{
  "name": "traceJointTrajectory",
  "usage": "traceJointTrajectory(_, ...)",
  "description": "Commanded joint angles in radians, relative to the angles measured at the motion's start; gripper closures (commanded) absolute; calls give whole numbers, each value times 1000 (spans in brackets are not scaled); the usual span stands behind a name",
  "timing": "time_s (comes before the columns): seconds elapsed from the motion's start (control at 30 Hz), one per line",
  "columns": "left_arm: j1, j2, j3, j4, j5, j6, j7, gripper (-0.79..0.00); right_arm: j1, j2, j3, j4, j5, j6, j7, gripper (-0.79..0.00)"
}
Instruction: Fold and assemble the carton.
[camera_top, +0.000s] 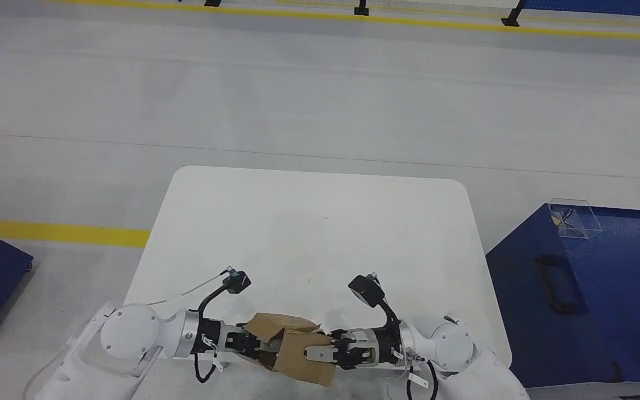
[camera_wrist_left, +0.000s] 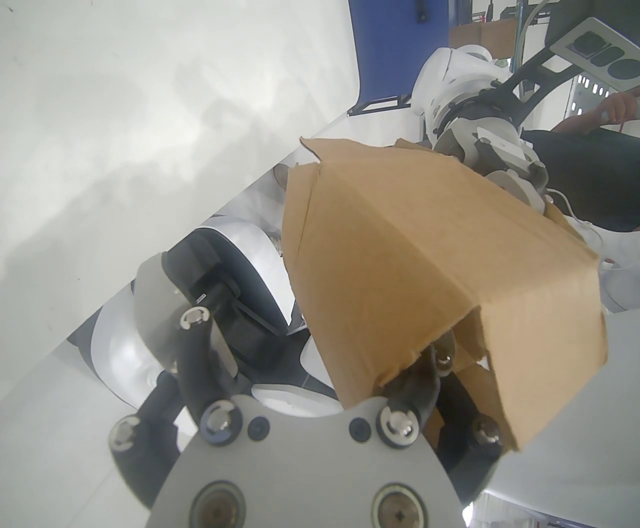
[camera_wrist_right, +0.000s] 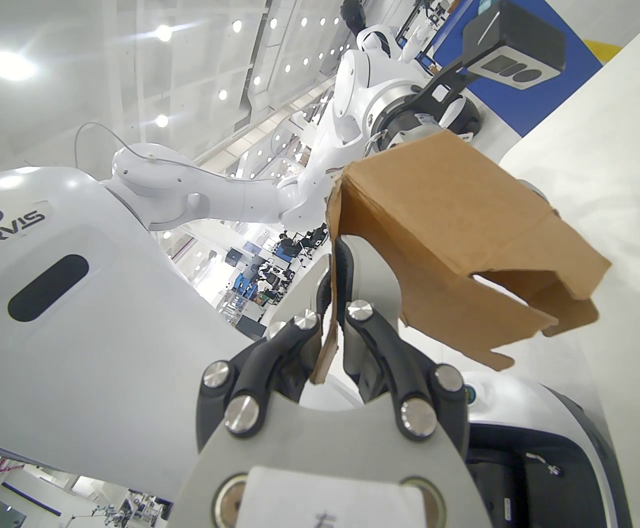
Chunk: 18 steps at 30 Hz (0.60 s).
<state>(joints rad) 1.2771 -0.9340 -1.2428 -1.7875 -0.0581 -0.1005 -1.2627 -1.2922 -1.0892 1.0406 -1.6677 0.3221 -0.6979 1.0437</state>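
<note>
No readable text, carton (camera_wrist_right: 450, 225) faces plain brown, white label (camera_wrist_right: 330, 500) by the right wrist cut off, illegible

1. Carton (camera_top: 292, 340): plain brown cardboard, no pattern.
2. Table (camera_top: 320, 220): white.
3. Left gripper (camera_top: 265, 348) and right gripper (camera_wrist_right: 335, 270): black fingers, silver-grey plates and screws.
4. Floor (camera_top: 300, 90): pale grey, with yellow stripes far and left.
5. Cabinet (camera_top: 570, 300), right: dark blue with a black handle.

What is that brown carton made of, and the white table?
Carton: looks like plain brown cardboard, matt and unprinted; the ragged cut edges and sharp fold creases suggest it. Table: smooth white top with soft reflections, perhaps laminate or painted board; the look leaves that open.
</note>
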Motion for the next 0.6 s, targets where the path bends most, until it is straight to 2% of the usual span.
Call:
traceJointTrajectory(0.0, -4, 0, 6, 2, -3, -2, 4, -369, 2, 0, -2, 0, -1, -4, -2, 0)
traceJointTrajectory(0.03, -5, 0, 9, 4, -6, -5, 6, -259, 2, 1, -3, 1, -3, -3, -4, 0)
traceJointTrajectory(0.07, -7, 0, 10, 5, -10, -8, 9, -22, 2, 1, -3, 1, -4, -3, -5, 0)
traceJointTrajectory(0.1, -8, -1, 11, 7, -14, -11, 13, 0, 2, 1, -4, 0, -4, -3, -6, 0)
traceJointTrajectory(0.2, -9, 0, 12, 10, -21, -18, 21, 0, 0, 2, -4, 3, 1, -2, -13, 0)
traceJointTrajectory(0.23, -9, 1, 9, 11, -26, -21, 24, 0, 1, 3, -4, 5, 3, 0, -15, -108)
traceJointTrajectory(0.27, -8, 1, 7, 13, -34, -24, 23, 0, 1, 3, -3, 9, 7, 4, -22, -785)
traceJointTrajectory(0.47, -11, 1, -17, 65, -168, 49, 23, 0, -17, 14, 67, -10, -58, -21, -91, -785)
traceJointTrajectory(0.57, -23, -3, -33, 109, -309, 105, 30, 0, -66, 23, 130, -35, 19, -14, -156, -785)
